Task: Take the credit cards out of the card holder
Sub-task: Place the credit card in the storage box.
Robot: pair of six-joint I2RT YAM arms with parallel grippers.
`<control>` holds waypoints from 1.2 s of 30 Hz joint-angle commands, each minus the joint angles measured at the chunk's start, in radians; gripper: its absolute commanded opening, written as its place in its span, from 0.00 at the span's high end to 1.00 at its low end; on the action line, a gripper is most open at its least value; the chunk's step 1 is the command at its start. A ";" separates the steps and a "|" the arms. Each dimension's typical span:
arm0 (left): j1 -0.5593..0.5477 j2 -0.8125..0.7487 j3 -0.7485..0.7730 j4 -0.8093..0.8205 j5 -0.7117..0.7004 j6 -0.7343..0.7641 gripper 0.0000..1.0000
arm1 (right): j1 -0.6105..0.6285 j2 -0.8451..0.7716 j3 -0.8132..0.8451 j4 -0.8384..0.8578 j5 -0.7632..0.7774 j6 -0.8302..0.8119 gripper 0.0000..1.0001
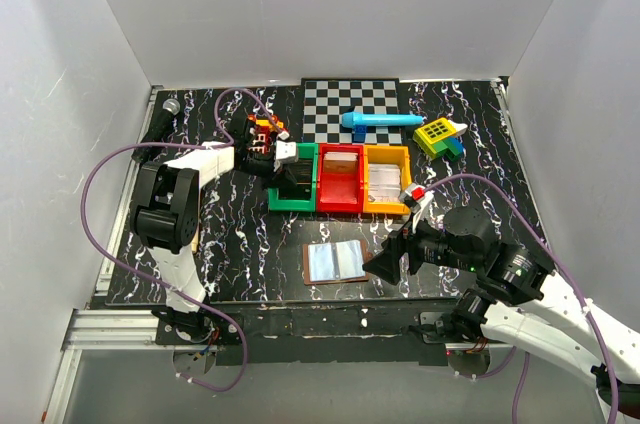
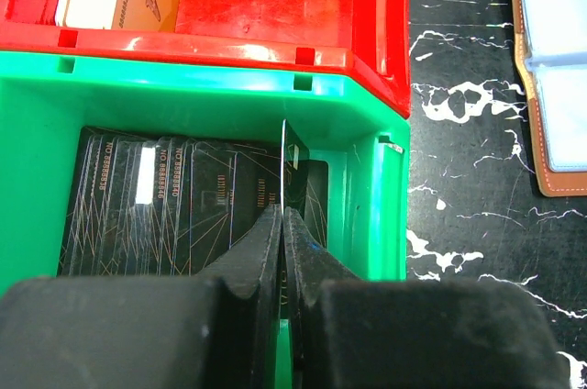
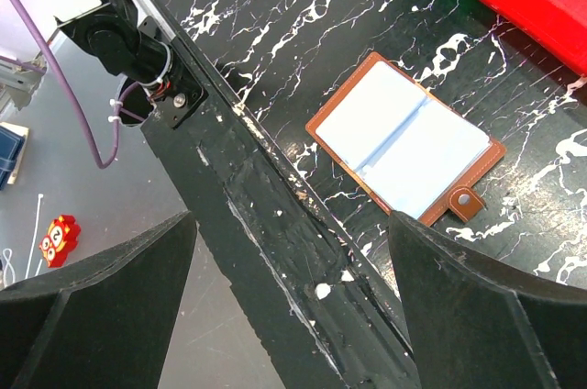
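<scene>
Left wrist view: left jaws are pressed together on a dark card (image 2: 292,160), held edge-on over the green bin (image 2: 183,95), where several dark cards (image 2: 156,215) are already laid. Card holder (image 3: 404,137) lies open and flat on the worktop (image 3: 303,31), in front of the bins, not touching them. Right jaws are spread wide with nothing held, beside the holder. Progress is judged late: the pale panels look empty, though pocket contents cannot be confirmed. Remaining: held card to be released. Pinch and bin stack are shown only by left wrist. Holder's strap is clearly shown only by right wrist. Overall layout is given only by top external.
</scene>
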 commanded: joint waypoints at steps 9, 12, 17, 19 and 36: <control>0.006 0.040 0.062 0.010 -0.095 -0.012 1.00 | 0.001 0.008 -0.003 0.051 0.000 -0.012 0.06; 0.006 0.047 0.065 0.020 -0.098 -0.023 1.00 | 0.001 0.009 -0.006 0.054 0.000 -0.009 0.06; 0.008 0.047 0.059 0.041 -0.111 -0.049 1.00 | 0.001 0.012 -0.009 0.059 -0.002 -0.009 0.06; 0.008 0.045 0.053 0.052 -0.124 -0.060 1.00 | 0.001 0.017 -0.008 0.062 -0.002 -0.010 0.06; 0.006 0.013 0.013 0.090 -0.134 -0.083 0.88 | 0.001 0.017 -0.011 0.066 -0.006 -0.010 0.06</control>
